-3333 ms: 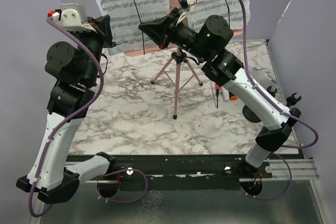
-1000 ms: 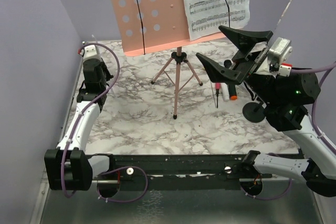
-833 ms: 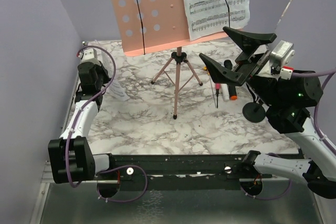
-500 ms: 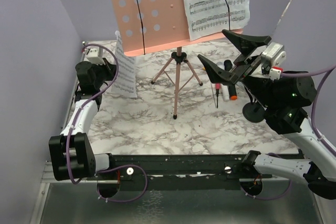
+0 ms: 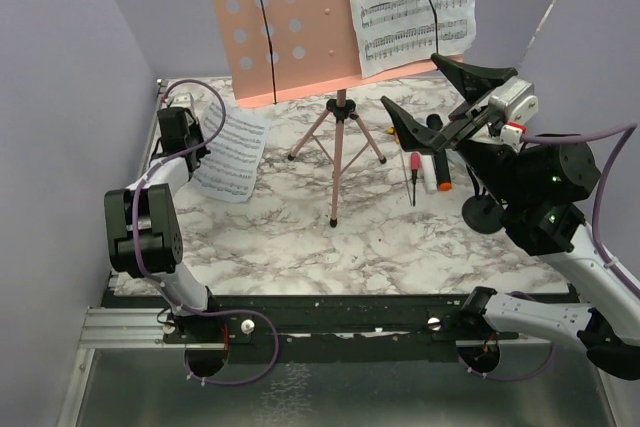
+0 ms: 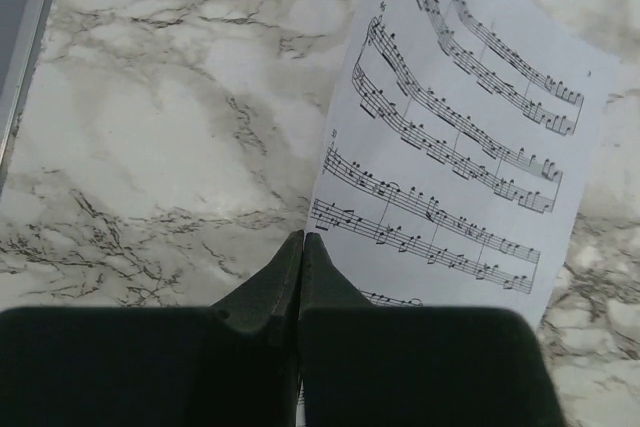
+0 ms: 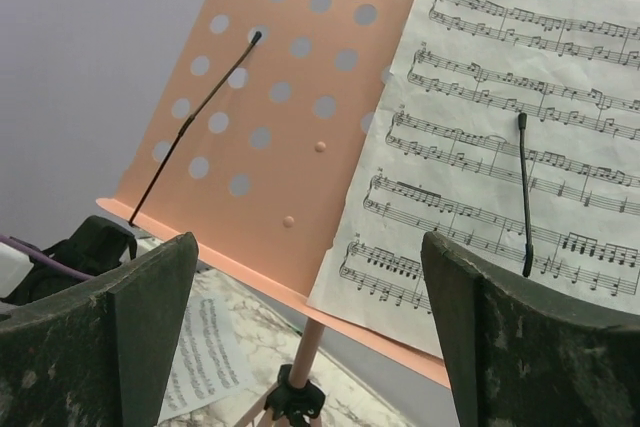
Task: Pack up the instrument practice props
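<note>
We judged that the coming move turned on the upright page of sheet music. It stood on the perforated board of the pink music rest, pinned under a thin black clip wire. From the right wrist it lay straight ahead of the right jaws and somewhat toward their right finger, with its long axis running up the tilted board. The right arm was much the nearer. The left arm was low at the far left side of the table.

The right jaws stood wide apart, holding and touching nothing, and were apart from the paper. The left jaws were pressed shut. Their tips met at the near edge of the bent page, which hung above the marble and stretched away from them to the right. A sliver of white between the fingers told us they had that edge pinched.
</note>
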